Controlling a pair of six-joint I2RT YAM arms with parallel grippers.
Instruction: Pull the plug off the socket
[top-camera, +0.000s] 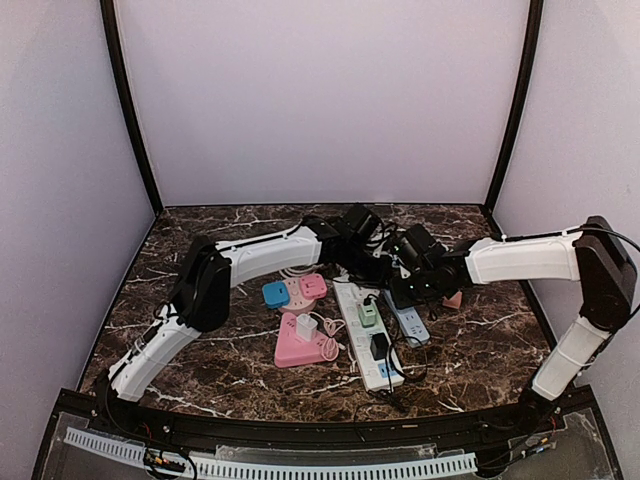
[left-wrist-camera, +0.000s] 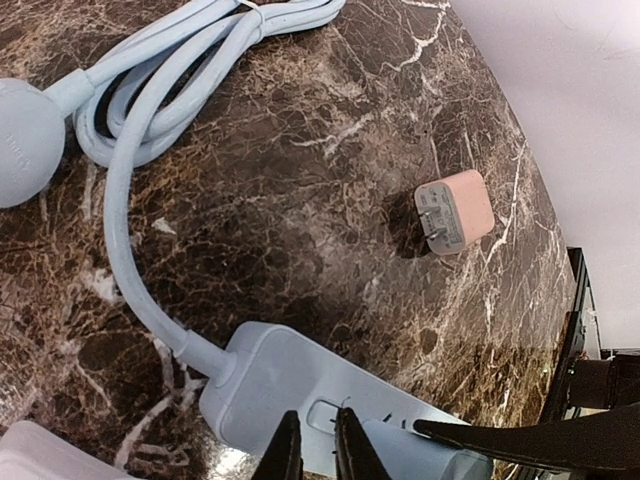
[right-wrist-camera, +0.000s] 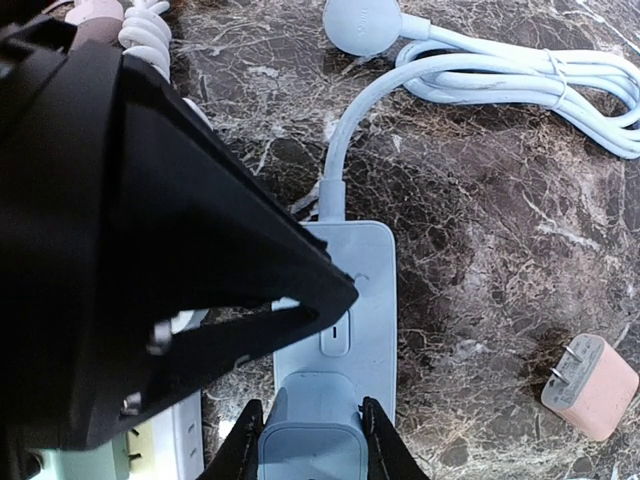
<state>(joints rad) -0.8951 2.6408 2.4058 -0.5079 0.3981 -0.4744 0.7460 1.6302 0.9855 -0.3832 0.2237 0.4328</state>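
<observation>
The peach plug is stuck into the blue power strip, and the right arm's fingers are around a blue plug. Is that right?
Not quite. The peach plug isn't in the pale blue power strip; it lies loose on the marble table, apart from it, prongs bare, as the right wrist view shows. The right arm's fingers are indeed around a blue plug.

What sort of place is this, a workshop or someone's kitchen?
Most likely a robot test booth in a lab, not a home. Plain pale walls box in a marble-patterned table, a left arm and a right arm are bolted at its near edge, and several power strips lie spread out on it.
</observation>
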